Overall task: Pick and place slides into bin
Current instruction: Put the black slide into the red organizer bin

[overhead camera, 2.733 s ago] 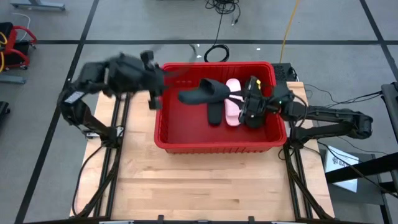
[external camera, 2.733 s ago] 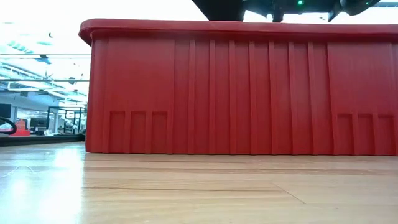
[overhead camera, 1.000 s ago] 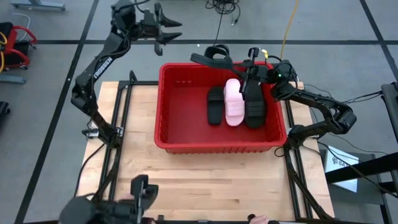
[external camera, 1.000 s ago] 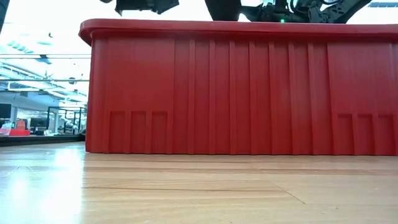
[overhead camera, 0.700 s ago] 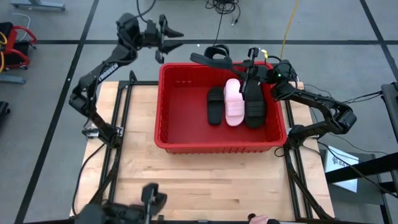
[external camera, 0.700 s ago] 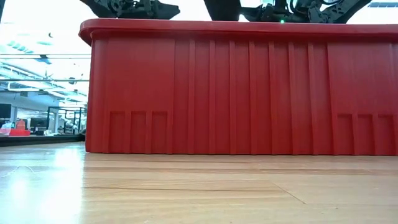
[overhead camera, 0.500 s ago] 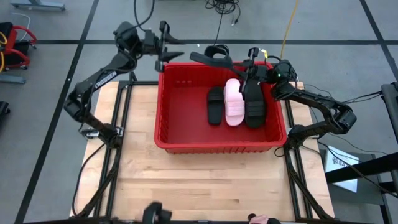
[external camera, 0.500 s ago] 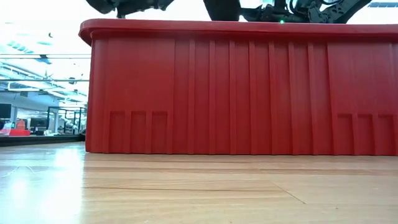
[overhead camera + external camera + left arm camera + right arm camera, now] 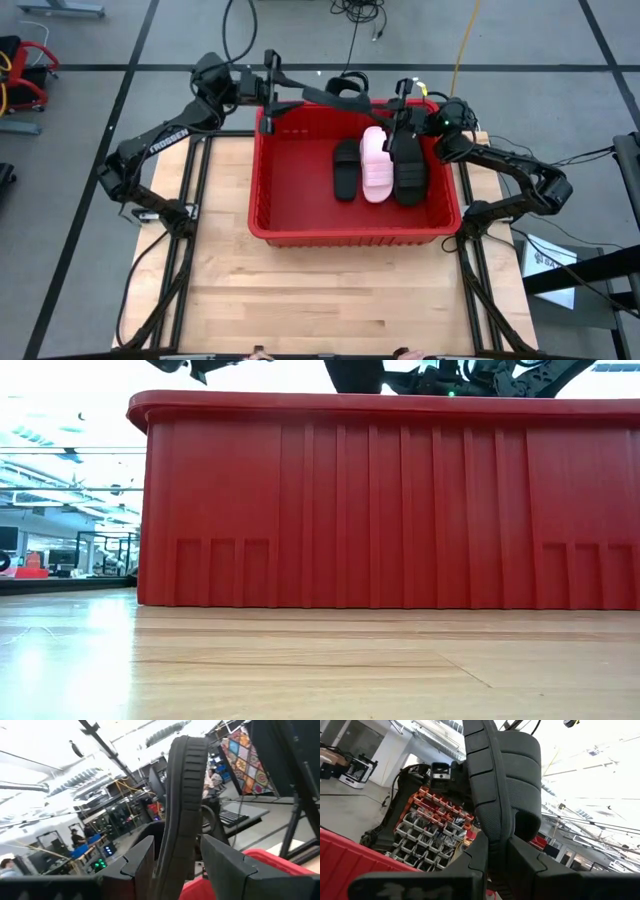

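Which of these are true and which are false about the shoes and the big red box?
1. A pink slide lies in the red bin. True.
2. The pink slide lies between two black slides. True.
3. The bin is empty. False: three slides are in it.
4. The right claw holds nothing. False: it is shut on a raised black slide.
5. Slides lie on the wooden table in front of the bin. False: none show there.

We are in a workshop-like robotics lab: beyond the red bin (image 9: 390, 500) stretches an open hall with metal racks (image 9: 105, 550), behind it stand shelves of orange parts drawers (image 9: 427, 827), and cables (image 9: 350, 25) trail over the grey taped floor (image 9: 90, 100).
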### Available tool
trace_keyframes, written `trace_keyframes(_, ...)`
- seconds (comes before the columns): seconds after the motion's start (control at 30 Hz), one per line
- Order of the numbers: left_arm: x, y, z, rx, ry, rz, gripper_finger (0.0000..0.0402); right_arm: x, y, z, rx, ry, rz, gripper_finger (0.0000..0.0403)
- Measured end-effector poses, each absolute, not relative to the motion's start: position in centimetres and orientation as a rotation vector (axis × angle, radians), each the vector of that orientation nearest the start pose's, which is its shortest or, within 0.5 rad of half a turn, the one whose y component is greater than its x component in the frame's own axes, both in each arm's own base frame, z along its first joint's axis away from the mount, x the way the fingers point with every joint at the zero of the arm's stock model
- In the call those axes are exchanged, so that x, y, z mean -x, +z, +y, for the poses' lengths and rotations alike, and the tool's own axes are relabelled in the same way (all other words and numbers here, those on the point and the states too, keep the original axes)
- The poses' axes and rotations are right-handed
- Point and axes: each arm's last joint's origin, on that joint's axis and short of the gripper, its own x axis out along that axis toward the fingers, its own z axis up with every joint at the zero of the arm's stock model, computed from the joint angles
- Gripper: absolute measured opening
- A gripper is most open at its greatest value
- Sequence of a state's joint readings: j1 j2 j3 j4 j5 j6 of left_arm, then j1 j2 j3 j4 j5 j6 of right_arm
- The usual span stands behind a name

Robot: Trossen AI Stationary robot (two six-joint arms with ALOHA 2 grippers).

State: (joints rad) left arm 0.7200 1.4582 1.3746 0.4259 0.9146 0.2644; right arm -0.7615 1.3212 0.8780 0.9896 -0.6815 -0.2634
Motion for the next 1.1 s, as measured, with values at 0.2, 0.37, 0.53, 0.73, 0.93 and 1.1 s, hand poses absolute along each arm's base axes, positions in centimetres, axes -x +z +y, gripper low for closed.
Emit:
trace_keyframes(0.2, -26.2, 43.4, 18.6, -0.512, -0.18, -0.27, 0.017, -21.7, 35.5, -17.7, 0.62, -0.122, -0.403, 0.0041)
trace_keyframes(0.37, -26.5, 43.5, 18.1, -0.511, -0.192, -0.285, 0.017, -21.7, 35.4, -17.7, 0.621, -0.121, -0.402, 0.0041)
trace_keyframes(0.53, -26.9, 43.6, 17.4, -0.512, -0.209, -0.298, 0.017, -22.1, 35.0, -18.0, 0.609, -0.116, -0.389, 0.0041)
trace_keyframes(0.73, -27.3, 43.6, 17.0, -0.505, -0.224, -0.299, 0.017, -22.9, 34.1, -18.3, 0.594, -0.105, -0.379, 0.0041)
trace_keyframes(0.93, -27.5, 43.6, 16.6, -0.497, -0.238, -0.3, 0.017, -23.0, 33.9, -18.4, 0.595, -0.104, -0.382, 0.0041)
trace_keyframes(1.1, -27.6, 43.5, 16.3, -0.519, -0.244, -0.305, 0.0166, -23.3, 34.0, -18.0, 0.59, -0.089, -0.389, 0.0041)
